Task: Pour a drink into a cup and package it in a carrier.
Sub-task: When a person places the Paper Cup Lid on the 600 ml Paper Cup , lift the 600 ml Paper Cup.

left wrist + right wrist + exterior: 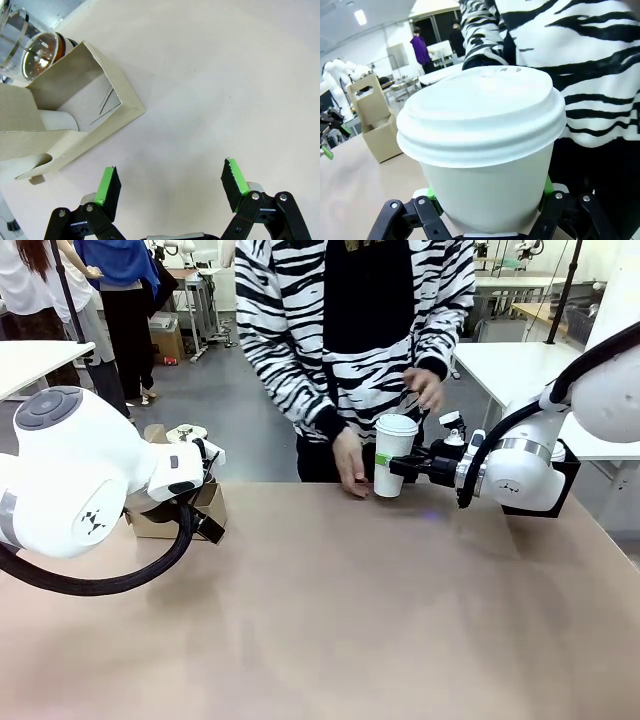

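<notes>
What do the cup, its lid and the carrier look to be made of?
The cup looks like matte white paper: a plain, dull wall with no gloss. Its lid seems to be moulded plastic, smooth, with a stepped rim and a faint sheen. The carrier looks like unprinted grey-brown cardboard: flat folded panels, raw cut edges and a die-cut handle slot.

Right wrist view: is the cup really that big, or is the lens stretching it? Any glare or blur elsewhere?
Right wrist view: the cup sits close to the wide-angle lens, so its lid bulges; it is sharp. Left wrist view: even light, a soft shadow beside the carrier, glints on the glass pitcher. Front view: evenly lit, no glare on the table.
</notes>
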### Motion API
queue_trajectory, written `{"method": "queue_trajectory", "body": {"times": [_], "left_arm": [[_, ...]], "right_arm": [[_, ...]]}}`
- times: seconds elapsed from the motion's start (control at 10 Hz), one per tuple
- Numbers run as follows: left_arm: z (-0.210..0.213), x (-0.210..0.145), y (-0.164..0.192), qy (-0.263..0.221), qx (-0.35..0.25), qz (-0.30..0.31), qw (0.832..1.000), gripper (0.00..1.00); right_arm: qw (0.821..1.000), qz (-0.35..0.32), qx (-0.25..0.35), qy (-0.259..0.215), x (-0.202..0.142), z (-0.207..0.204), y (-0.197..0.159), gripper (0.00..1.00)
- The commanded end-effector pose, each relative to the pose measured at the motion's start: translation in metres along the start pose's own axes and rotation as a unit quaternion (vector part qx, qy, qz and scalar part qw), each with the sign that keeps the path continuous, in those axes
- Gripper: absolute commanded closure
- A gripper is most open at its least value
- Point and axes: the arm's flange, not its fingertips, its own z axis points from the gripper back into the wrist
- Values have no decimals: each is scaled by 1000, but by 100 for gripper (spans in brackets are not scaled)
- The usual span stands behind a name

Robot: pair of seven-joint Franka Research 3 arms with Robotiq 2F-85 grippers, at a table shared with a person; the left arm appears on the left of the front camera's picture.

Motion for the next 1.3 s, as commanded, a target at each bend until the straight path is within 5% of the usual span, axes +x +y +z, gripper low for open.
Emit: {"method": "queue_trajectory", "body": {"times": [0.0, 1.1, 1.2], "left_arm": [[0, 0, 0, -1, -1, 0, 1000, 0], [0, 0, 0, -1, -1, 0, 1000, 0], [0, 0, 0, -1, -1, 0, 1000, 0]], "right_arm": [[1000, 0, 0, -2, 4, -1, 2, 19], [1000, 0, 0, 0, 0, 0, 0, 19], [1000, 7, 14, -3, 39, 18, 12, 19]]}}
